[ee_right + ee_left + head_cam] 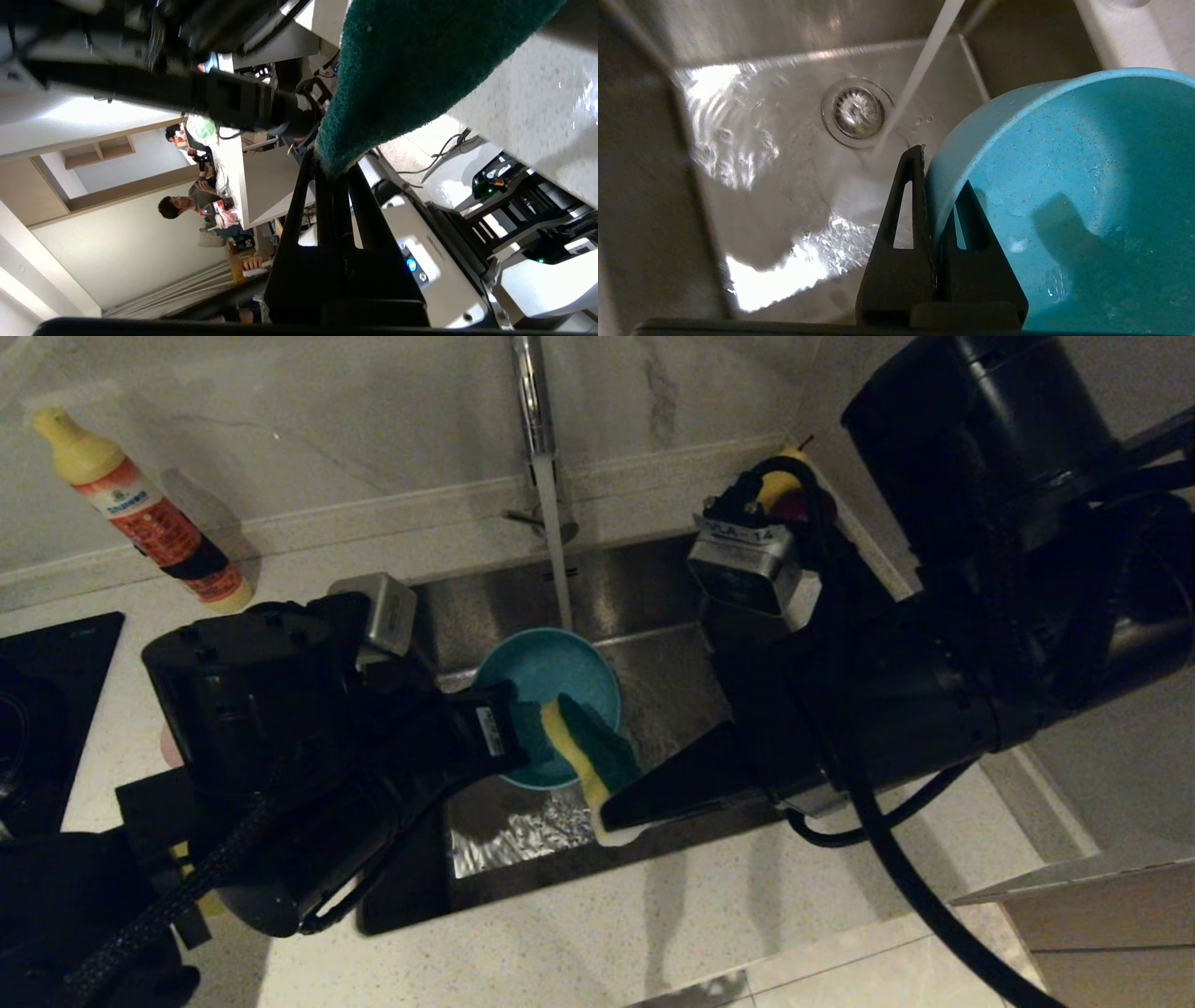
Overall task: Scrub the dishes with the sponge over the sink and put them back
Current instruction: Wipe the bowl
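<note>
A light blue bowl (546, 681) hangs tilted over the sink (653, 588), beside the running water (557, 551) from the chrome tap (532, 401). My left gripper (509, 723) is shut on the bowl's rim, one finger inside and one outside, as the left wrist view shows at the gripper (941, 168) and bowl (1064, 186). My right gripper (611, 817) is shut on the sponge (588, 751), whose yellow and green sides stand at the bowl's near rim; contact cannot be told. The sponge's green side (411, 70) fills the right wrist view above that gripper (331, 170).
The drain strainer (858, 112) lies in the wet basin below the bowl. A detergent bottle (140, 509) stands at the back left of the counter. The black stove top (47, 709) is at the far left. A pale counter strip (653, 915) runs along the sink's front.
</note>
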